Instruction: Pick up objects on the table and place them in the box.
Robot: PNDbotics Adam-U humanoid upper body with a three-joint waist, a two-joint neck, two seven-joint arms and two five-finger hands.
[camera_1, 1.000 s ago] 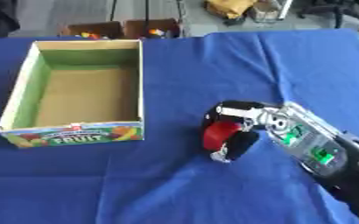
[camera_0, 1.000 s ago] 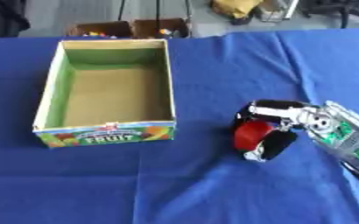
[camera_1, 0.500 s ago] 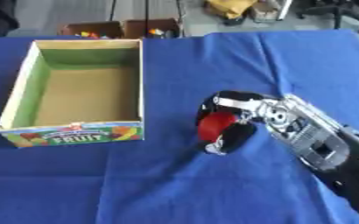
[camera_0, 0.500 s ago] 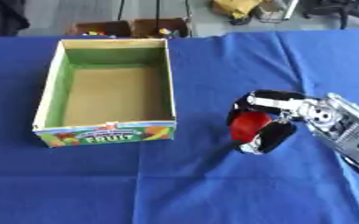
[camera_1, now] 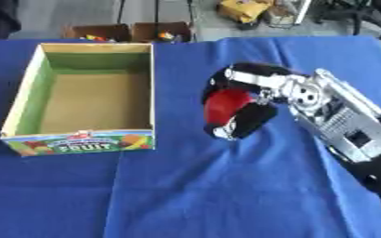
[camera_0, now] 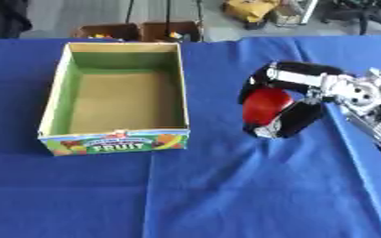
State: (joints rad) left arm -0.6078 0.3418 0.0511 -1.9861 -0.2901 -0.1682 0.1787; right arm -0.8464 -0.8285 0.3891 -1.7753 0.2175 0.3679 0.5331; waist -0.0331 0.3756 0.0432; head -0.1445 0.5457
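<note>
Right hand [camera_0: 307,100]: fingers curled round red ball [camera_0: 265,105].
Change: hand w/ ball nearer box [camera_0: 121,139] than 1 s ago.
Meaning: transfer underway; box empty.

Only legible text: "FRUIT" in white capitals on the green band of the box's [camera_0: 113,142] near front panel, at about 9 o'clock on the worktop [camera_0: 226,195]; nothing else reads.

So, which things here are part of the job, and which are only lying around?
Part of the job:
- red object, held in the right hand
- fruit box, empty
- blue table

Only lying around:
- two brown crates behind the table
- yellow thing on the floor
</note>
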